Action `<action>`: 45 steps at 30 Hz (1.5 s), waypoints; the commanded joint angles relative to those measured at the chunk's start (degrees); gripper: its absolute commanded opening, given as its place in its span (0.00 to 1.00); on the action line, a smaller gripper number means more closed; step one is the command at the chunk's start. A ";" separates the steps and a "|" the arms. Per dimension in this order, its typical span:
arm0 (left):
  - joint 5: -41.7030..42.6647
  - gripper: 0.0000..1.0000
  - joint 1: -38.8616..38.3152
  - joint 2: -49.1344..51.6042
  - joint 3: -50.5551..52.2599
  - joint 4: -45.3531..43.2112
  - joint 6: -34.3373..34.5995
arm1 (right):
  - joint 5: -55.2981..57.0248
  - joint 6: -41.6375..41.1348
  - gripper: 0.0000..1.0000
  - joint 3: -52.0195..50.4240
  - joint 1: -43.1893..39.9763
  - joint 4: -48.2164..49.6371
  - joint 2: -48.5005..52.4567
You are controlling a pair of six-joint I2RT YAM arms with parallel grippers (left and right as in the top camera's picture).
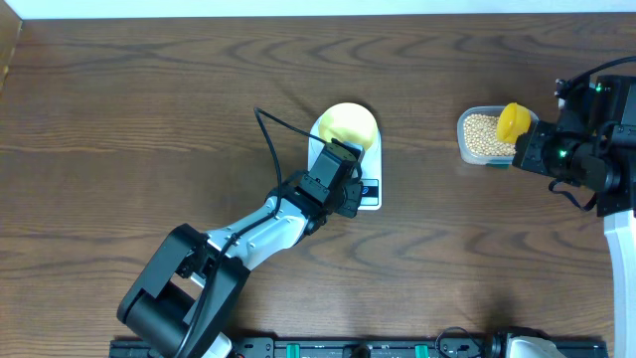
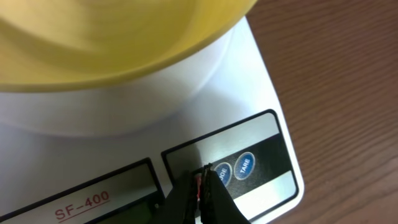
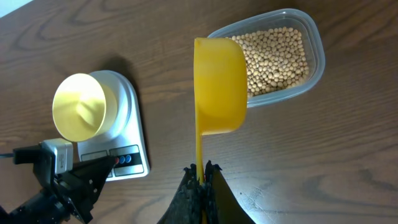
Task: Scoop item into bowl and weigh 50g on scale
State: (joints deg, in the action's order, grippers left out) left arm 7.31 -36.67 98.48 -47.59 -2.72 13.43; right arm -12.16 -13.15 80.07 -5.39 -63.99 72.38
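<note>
The pale yellow bowl [image 1: 348,126] [image 3: 79,106] [image 2: 112,37] stands empty on the white scale [image 1: 370,199] [image 3: 129,102] [image 2: 249,93]. My left gripper [image 1: 355,189] [image 2: 204,171] [image 3: 114,160] is shut, its tip down on the scale's button panel just left of the two blue buttons [image 2: 234,168]; a bit of red shows between the fingers. My right gripper [image 1: 527,149] [image 3: 200,168] is shut on the handle of a bright yellow scoop [image 1: 513,121] [image 3: 219,87], which hangs over the near end of the clear tub [image 1: 467,151] [image 3: 318,56] of tan beans [image 1: 482,134] [image 3: 273,53]. No beans show in the scoop.
The left arm's black cable [image 1: 268,139] loops over the wooden table beside the scale. A black rail [image 1: 348,348] runs along the table's front edge. The right arm's base [image 1: 621,249] stands at the front edge, right of centre.
</note>
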 commanded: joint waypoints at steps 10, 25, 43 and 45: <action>-0.74 0.07 -0.07 1.53 0.50 -0.35 -0.72 | -0.42 0.52 0.01 1.09 -0.31 -0.02 0.39; -0.74 0.07 -0.07 1.53 0.50 1.73 -0.72 | -0.42 0.52 0.01 1.09 -0.31 -0.33 0.39; -2.03 0.07 -0.07 5.68 0.50 2.23 -0.70 | -0.42 0.37 0.01 1.09 -0.31 -1.22 0.39; -2.03 0.07 -0.07 5.68 0.50 2.56 -0.70 | -0.42 0.37 0.01 1.09 -0.31 -1.33 0.39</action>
State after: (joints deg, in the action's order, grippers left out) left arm 7.14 -36.84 100.47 -48.53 -2.04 13.41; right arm -12.16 -13.15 80.07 -5.39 -65.17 72.38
